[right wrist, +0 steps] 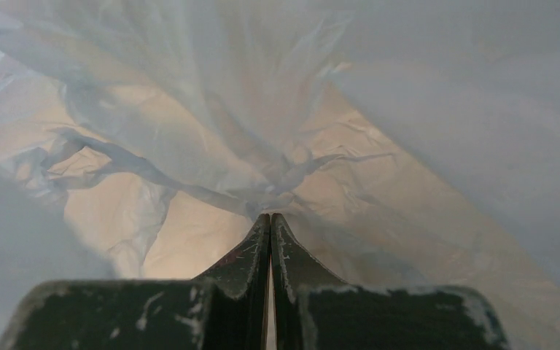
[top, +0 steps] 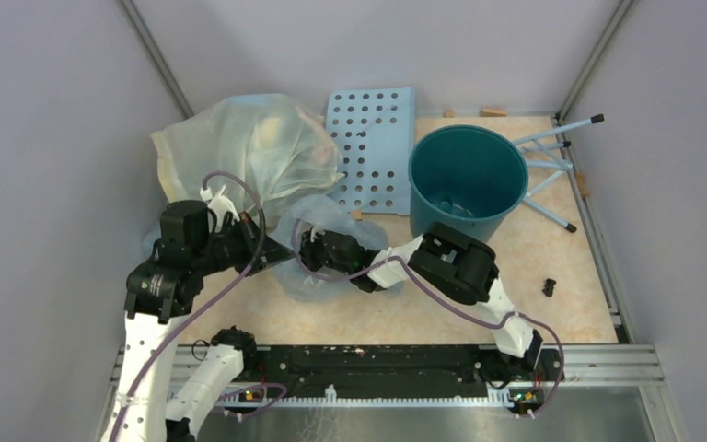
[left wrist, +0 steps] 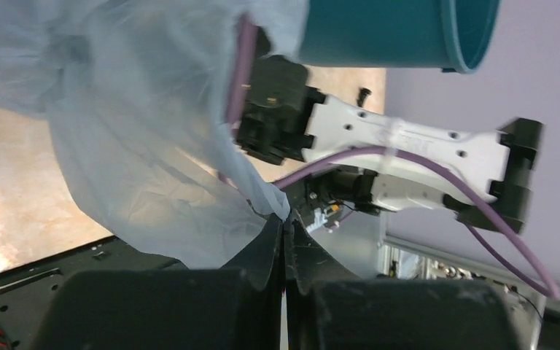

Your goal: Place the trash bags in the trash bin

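From the top camera I see the pale blue trash bag (top: 324, 219) bunched on the bench (top: 534, 249) near its middle. It lies just in front of the larger yellowish bag (top: 249, 147) and to the left of the dark teal trash bin (top: 468, 224), well outside the bin. Both arms reach into it. On the left wrist feed, my left claw (left wrist: 284, 227) has its fingers pressed together on a pinch of the bag's thin film (left wrist: 138, 131), which billows up and away to the left. Beyond the film I can see the right arm's white link (left wrist: 401, 146), and the bin's wall (left wrist: 394, 33) fills the upper edge of that view. On the right wrist feed, my right claw (right wrist: 270, 217) is likewise closed tight on a gathered knot of crinkled plastic (right wrist: 262, 109), with the bag wrapping nearly the whole view and the tan bench showing through it. In the overhead view the left claw (top: 281, 255) and the right claw (top: 302, 250) sit close to each other at the bag's left side. The bin stands upright with its mouth open. A light blue perforated panel (top: 373, 147) leans at the back between the bin and the yellowish bag, and a small black piece (top: 549, 286) lies on the bench to the right.
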`<state>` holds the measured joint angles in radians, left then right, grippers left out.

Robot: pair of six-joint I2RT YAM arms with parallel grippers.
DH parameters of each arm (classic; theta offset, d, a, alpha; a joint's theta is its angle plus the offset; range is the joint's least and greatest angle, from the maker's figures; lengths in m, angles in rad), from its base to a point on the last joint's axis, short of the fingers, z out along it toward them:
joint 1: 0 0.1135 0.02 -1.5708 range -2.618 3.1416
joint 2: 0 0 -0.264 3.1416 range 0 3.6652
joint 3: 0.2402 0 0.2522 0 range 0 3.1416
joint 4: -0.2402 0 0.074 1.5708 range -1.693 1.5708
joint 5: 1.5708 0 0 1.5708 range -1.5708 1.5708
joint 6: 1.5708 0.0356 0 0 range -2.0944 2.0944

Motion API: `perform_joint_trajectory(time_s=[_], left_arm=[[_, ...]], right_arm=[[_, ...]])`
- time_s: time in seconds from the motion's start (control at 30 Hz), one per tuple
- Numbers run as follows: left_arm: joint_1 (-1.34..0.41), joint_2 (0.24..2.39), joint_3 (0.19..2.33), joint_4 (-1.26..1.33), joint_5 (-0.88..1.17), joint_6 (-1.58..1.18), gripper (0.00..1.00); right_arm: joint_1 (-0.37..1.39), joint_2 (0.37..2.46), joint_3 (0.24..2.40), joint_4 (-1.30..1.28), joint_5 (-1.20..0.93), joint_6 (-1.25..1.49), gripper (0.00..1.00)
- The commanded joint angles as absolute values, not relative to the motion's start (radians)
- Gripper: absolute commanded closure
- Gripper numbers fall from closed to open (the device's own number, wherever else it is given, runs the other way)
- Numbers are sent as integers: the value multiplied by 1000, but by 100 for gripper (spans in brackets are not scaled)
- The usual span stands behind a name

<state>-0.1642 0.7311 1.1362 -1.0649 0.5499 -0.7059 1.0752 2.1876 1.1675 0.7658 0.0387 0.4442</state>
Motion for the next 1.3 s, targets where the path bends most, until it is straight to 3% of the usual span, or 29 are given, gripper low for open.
perform_joint_trajectory(time_s=[0.0,0.13,0.33,0.63,0.87,0.97,1.07,1.27], left_arm=[[-161,753,1207,-926,698,-757,100],[-161,756,1226,-697,856,-922,100],[-161,713,1143,-103,988,-1396,100],[-162,819,1364,61,1123,-1521,100],[-161,850,1473,-589,1080,-1051,100],[-161,856,1498,-707,1007,-955,100],[-161,870,1580,-805,900,-869,100],[-161,964,1845,-1056,597,-724,100]], right_arm=[[1092,2236,1255,747,22,483,100],[1092,2257,1268,694,49,497,100],[1100,2267,1277,628,68,489,100],[1101,2219,1229,557,167,469,100],[1117,2053,1215,468,200,326,100],[1124,1951,1207,397,229,279,98],[1122,1868,1165,344,191,272,88],[1122,1715,1044,308,140,294,85]])
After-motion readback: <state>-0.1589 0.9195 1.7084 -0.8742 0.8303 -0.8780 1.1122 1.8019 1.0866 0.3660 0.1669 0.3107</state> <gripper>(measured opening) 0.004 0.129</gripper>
